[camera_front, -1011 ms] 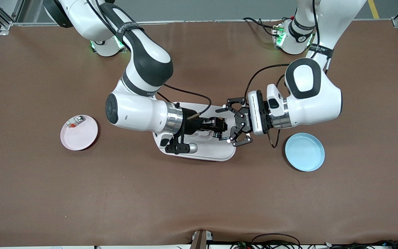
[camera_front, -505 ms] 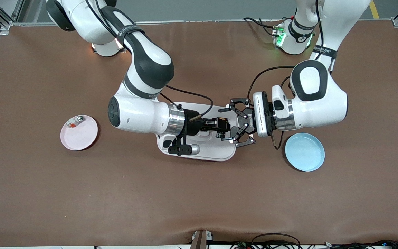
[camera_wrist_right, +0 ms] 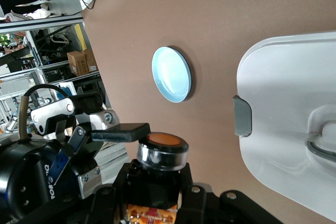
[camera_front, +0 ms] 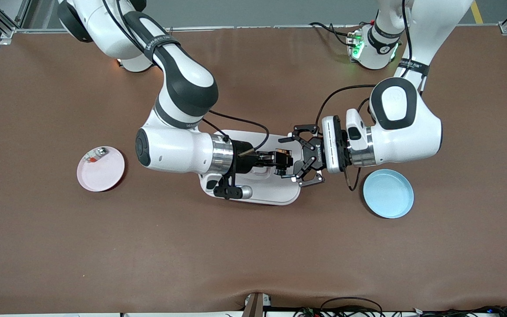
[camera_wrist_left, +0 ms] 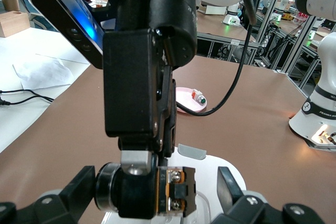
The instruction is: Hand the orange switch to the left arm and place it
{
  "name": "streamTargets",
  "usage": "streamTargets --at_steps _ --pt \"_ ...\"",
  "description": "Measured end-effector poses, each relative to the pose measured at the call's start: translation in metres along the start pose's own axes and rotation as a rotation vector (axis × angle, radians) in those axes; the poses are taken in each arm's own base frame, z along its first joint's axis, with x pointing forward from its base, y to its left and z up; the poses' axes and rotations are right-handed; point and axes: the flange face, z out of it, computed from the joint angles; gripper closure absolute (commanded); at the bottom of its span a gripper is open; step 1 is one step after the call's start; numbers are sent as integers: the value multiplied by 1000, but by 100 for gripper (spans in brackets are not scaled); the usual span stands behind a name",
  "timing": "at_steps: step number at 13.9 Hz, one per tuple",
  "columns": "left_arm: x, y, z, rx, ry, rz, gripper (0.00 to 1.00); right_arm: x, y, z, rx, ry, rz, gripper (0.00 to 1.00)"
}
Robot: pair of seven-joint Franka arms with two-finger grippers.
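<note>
The orange switch (camera_front: 283,155), a black body with an orange end and a silver-ringed button, is held over the white box (camera_front: 275,193). My right gripper (camera_front: 275,160) is shut on it. In the right wrist view the gripper (camera_wrist_right: 157,195) clamps the switch (camera_wrist_right: 160,153) by its black body. My left gripper (camera_front: 289,159) faces it, open, with one finger on each side of the switch. In the left wrist view the left gripper (camera_wrist_left: 155,192) has its fingers (camera_wrist_left: 231,187) standing apart from the switch (camera_wrist_left: 176,198).
A pink plate (camera_front: 104,174) toward the right arm's end holds a small clear-and-silver piece with a red bit (camera_front: 95,154). A blue plate (camera_front: 388,193) lies under the left arm's wrist. The box's lid (camera_wrist_right: 294,119) has a grey clasp (camera_wrist_right: 242,116).
My left gripper has barely moved, and its open fingers still stand on both sides of the switch. The right gripper kept its hold and shifted slightly.
</note>
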Motion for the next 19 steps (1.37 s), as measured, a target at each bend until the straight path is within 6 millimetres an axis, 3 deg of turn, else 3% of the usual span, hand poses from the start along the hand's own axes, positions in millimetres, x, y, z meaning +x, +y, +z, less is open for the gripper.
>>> streamTargets --at_steps 8,16,19 --pt "10 3 2 -18 10 -32 0 -1 -3 -13 -9 -38 -20 100" --pt "-1 -9 -34 -10 25 -84 0 9 -5 -35 -6 8 -133 100" --pt "7 -2 -27 -23 26 -74 0 7 -8 -32 1 15 -118 100"
